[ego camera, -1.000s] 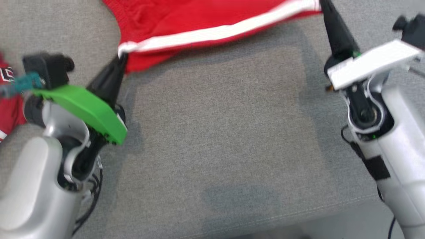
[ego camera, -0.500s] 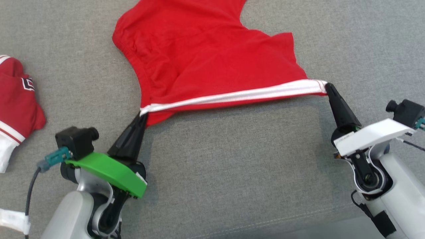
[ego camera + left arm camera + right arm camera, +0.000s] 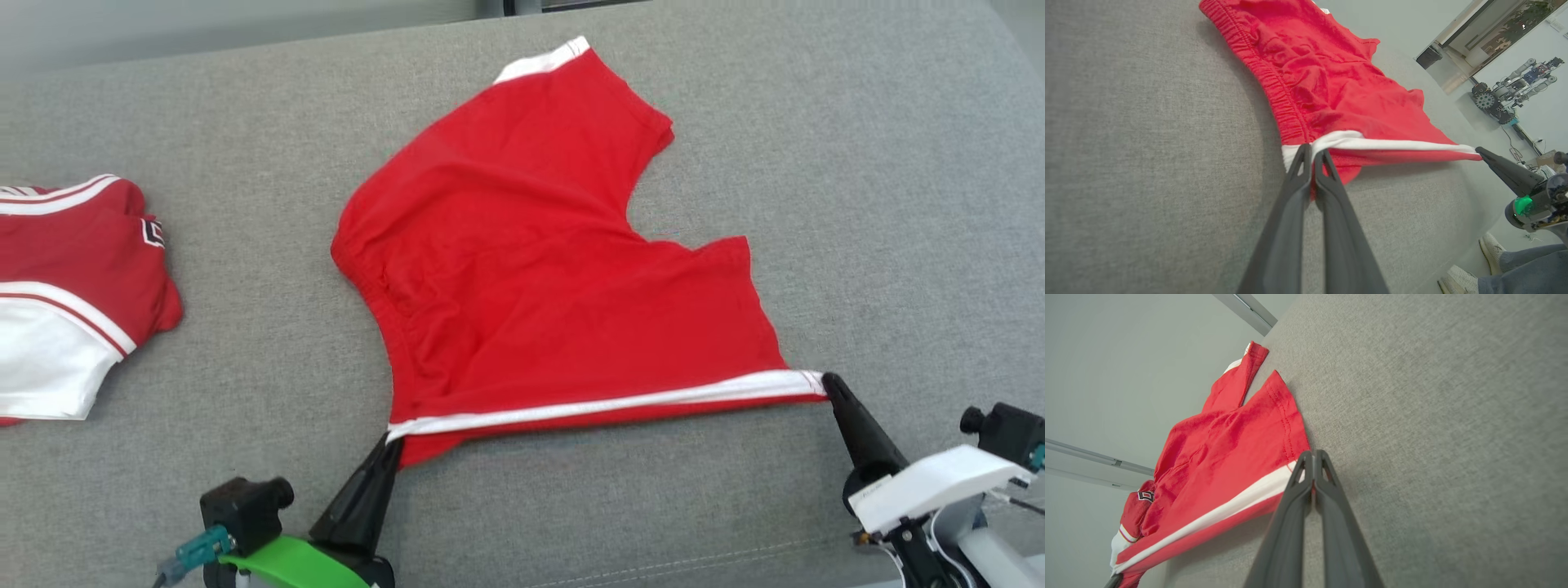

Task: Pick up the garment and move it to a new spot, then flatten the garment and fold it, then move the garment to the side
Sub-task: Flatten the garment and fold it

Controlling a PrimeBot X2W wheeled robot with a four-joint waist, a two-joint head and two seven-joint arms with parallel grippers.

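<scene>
garment: red shorts spread on the grey cushion; its white-striped edge runs straight between the two grippers, the rest lying beyond their tips
left gripper: clamped tight on the stripe's waistband end
right gripper: clamped tight on the stripe's leg-hem end
nearby: red-and-white piece lies on the cushion well out past the left gripper's outer side, apart from the shorts

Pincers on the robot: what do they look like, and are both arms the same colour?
Both are long, dark and pointed. The left pincer has a bright green cover and a teal plug; the right pincer has a white cover on a silver arm.
</scene>
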